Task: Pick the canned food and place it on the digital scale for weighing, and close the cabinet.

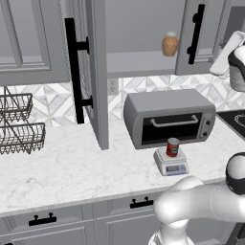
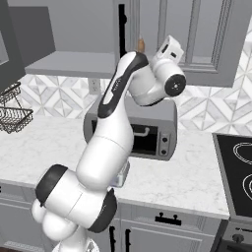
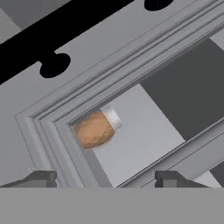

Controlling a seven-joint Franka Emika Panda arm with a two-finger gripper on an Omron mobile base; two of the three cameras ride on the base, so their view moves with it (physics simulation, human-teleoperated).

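Cabinet [image 1: 98,72] stood open in left base view, door edge-on with black bar handle [image 1: 74,72]. Toaster oven [image 1: 167,117] sat on counter [image 1: 62,162]; right base view had arm covering most of it. Digital scale [image 1: 171,162] just in front, canned food [image 1: 172,147] upright on platform. Brown jar [image 3: 94,129] on shelf, partly behind door frame. Gripper [image 3: 105,179] empty, fingers apart, tips cut off low.

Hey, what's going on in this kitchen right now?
The canned food already stands on the digital scale in front of the toaster oven. The robot arm is raised toward the cabinet, whose left door is open, with a brown jar on its shelf. The gripper holds nothing and points at a door's edge near the handle.
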